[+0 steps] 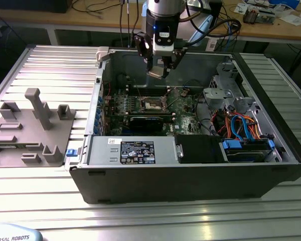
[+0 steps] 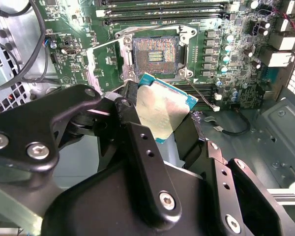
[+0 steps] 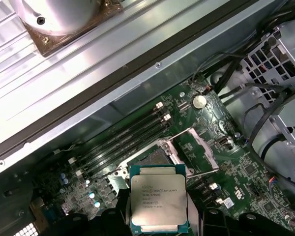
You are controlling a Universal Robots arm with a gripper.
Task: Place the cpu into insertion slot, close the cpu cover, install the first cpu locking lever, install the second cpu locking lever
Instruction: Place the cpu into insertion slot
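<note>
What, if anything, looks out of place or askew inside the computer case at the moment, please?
Nothing stands out. The gripper holds the cpu by its edges above the motherboard. The insertion slot lies open and empty, and the cpu cover is swung up beside it.

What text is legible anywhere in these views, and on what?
cpu lid, in the gripper: "Intel Xeon E5" near the top, other printed lines too small to read.
Black label on the grey metal box: too small to read.
White sticker beside it: too small to read.
Pale corner part: lettering partly cut off.
</note>
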